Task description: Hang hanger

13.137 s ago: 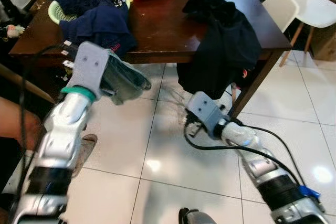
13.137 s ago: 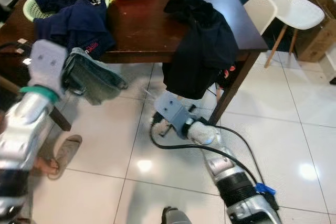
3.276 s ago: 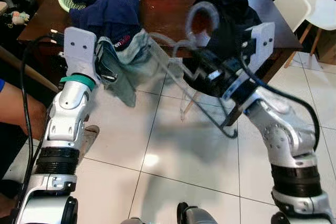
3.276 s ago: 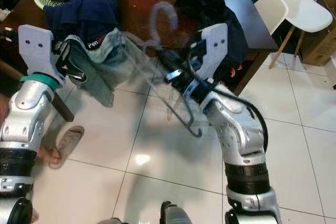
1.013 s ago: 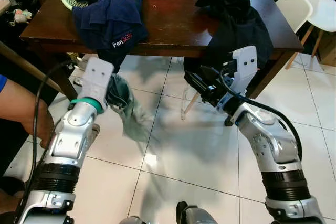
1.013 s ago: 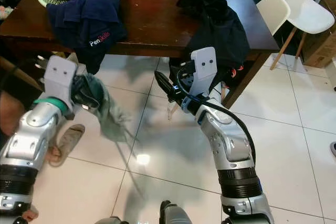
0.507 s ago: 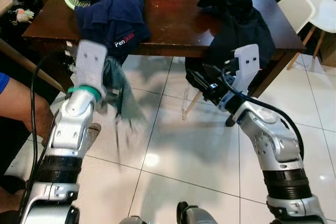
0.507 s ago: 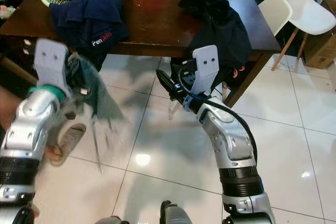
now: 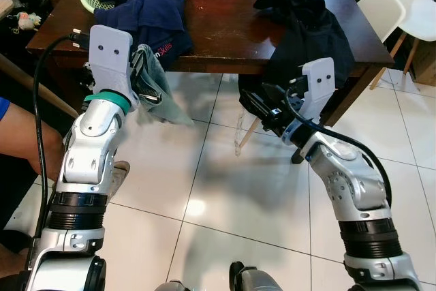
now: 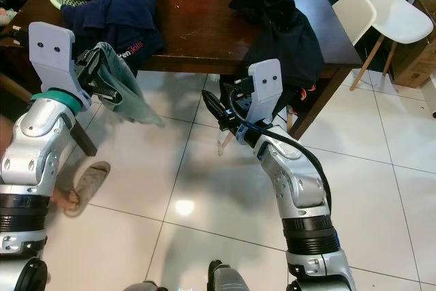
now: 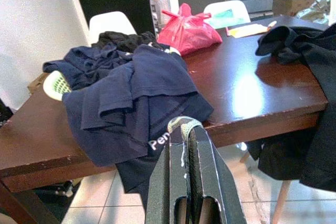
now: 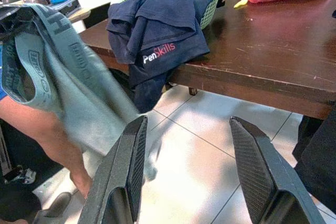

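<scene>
Left tool point(image 9: 142, 80): fingers pinched on the waistband of a grey-green cloth garment point(image 9: 158, 93), raised just in front of the near edge of the dark brown wooden table point(image 9: 225, 32); cloth hangs down toward the white tiled floor point(image 9: 204, 189).

Right tool point(image 10: 216, 115): fingers spread wide, holding nothing, pointing toward the garment across the gap between the arms.

Hanger: cannot be made out on the garment or elsewhere. Judgement: left tool holds the load; right tool is nearer any free work.
</scene>
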Available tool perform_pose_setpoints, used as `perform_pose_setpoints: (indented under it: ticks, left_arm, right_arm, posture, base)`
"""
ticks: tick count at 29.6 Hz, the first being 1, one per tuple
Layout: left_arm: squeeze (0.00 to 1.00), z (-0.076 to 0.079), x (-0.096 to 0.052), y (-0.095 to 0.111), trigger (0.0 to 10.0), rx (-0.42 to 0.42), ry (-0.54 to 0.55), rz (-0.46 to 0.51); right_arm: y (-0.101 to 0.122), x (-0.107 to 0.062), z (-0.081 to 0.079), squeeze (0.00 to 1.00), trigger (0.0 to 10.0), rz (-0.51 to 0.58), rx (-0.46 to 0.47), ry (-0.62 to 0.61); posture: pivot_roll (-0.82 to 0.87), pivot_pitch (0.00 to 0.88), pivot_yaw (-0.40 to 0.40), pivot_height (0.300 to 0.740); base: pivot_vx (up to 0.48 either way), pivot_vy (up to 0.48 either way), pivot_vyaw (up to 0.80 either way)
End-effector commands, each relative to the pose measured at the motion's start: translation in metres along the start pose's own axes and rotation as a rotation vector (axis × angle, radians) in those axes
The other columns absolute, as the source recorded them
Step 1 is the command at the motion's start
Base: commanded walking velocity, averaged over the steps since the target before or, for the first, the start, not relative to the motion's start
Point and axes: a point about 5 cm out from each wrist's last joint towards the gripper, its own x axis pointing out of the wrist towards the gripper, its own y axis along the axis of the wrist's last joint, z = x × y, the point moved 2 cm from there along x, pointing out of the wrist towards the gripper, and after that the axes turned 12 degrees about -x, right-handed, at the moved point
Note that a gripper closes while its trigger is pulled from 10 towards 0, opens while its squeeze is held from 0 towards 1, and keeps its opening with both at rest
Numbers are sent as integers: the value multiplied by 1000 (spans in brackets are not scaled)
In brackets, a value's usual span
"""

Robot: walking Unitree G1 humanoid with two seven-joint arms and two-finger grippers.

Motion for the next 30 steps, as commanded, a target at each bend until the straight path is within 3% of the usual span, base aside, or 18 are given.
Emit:
perform_pose_setpoints:
  ticks: [1,6,15,22,25,28,30]
  left_arm:
    - [0,-5,-3,4,10000,0,11,14]
    - [0,-15,-5,-1,10000,15,47,-8]
    - [0,-9,-2,-2,10000,11,32,-14]
    - [0,-15,-2,-3,10000,8,47,-18]
    - [0,-18,-5,-9,10000,5,57,-34]
    - [0,-21,-18,-18,10000,17,60,-56]
    - [0,-20,-22,-19,10000,21,55,-62]
  right_arm:
    - [-3,2,-2,0,10000,-4,7,15]
    - [-2,3,-2,0,10000,-1,2,17]
    - [-1,5,6,0,10000,3,-8,-15]
    - [-2,3,9,0,10000,6,-9,-29]
    - [-7,0,15,0,10000,-1,6,-84]
    - [-24,-6,43,0,10000,-6,61,-324]
    - [-28,-9,50,0,10000,-1,70,-387]
  posture:
    - [24,72,18,740]
    - [23,72,18,740]
    - [29,63,27,740]
    - [22,54,28,740]
    - [22,59,18,740]
    - [46,69,1,740]
    - [48,72,1,740]
  base:
    - [0,0,0]
    - [0,0,0]
    - [0,0,0]
    - [0,0,0]
    - [0,0,0]
    - [0,0,0]
    - [0,0,0]
